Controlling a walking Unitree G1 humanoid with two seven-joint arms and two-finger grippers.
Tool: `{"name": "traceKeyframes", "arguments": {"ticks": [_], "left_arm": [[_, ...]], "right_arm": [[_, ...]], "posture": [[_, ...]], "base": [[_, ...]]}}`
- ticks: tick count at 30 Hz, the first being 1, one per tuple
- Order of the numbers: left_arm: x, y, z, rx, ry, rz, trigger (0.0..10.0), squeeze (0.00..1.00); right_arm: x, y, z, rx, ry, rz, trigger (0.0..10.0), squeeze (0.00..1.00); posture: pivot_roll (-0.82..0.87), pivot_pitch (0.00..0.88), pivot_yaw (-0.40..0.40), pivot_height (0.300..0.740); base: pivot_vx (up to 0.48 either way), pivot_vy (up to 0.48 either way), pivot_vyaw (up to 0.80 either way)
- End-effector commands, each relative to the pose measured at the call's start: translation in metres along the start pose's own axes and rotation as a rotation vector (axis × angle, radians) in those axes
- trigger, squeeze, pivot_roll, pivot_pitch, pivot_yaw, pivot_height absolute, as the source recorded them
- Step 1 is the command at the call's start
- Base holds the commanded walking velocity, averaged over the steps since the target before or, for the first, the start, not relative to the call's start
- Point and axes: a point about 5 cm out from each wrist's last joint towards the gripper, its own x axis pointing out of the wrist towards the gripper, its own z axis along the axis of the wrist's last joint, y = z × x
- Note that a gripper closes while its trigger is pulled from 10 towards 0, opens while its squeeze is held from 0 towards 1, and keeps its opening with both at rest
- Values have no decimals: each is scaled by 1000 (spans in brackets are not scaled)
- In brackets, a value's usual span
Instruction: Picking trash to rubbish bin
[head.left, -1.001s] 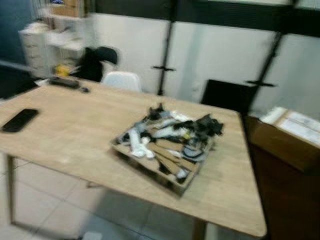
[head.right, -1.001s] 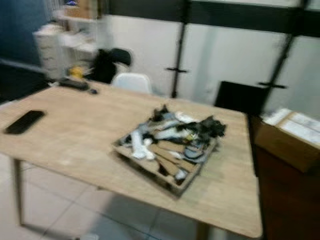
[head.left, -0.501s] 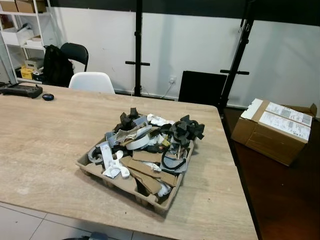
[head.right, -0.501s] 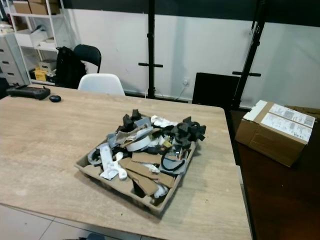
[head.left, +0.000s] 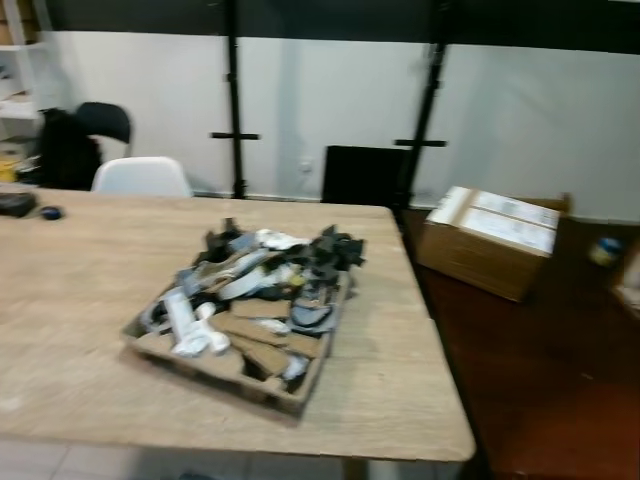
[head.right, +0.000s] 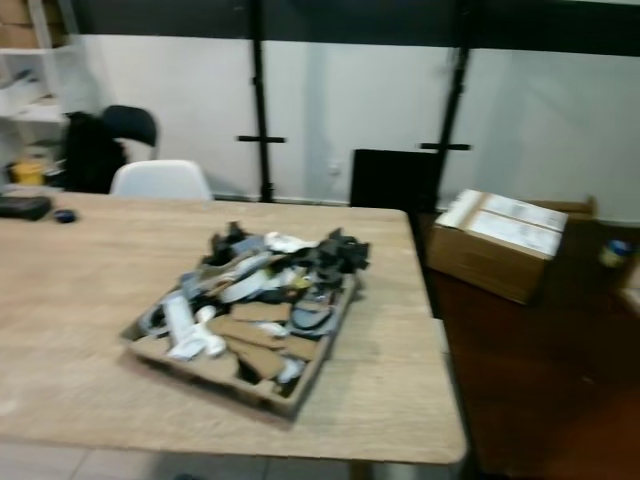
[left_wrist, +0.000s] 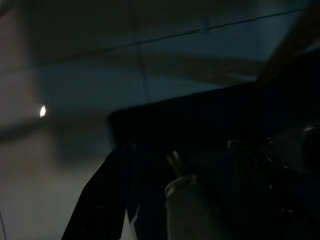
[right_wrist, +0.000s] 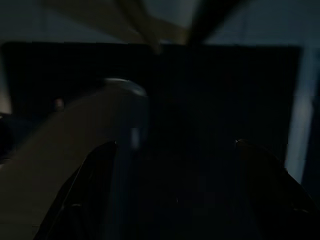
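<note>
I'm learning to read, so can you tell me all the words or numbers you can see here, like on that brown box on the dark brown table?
No text can be read.
Cardboard box: white labels on top, print too blurred to read.
Tray of trash on the table: no words made out on the scraps.

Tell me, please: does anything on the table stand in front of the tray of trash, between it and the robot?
Nothing visible does. The tray of trash lies on the wooden table near its front edge, with bare tabletop in front of it. The cardboard box sits on a dark brown table to the right, apart from it.
</note>
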Motion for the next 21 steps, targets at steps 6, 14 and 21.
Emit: {"name": "traceKeyframes", "arguments": {"ticks": [6, 14, 21], "left_arm": [[-1, 0, -5, 0, 16, -1, 10000, 0], [-1, 1, -6, -1, 23, 15, 10000, 0], [-3, 9, -11, -29, 54, 84, 10000, 0]], "right_arm": [[0, -2, -4, 4, 22, -6, 10000, 0], [0, 1, 0, -17, 20, 11, 10000, 0], [1, -1, 19, -11, -88, -14, 10000, 0]], "posture": [[-74, 117, -11, 740], [-73, 119, -14, 740], [-71, 118, -20, 740]], "base": [[0, 0, -800], [0, 0, -200], [0, 0, 0]]}}
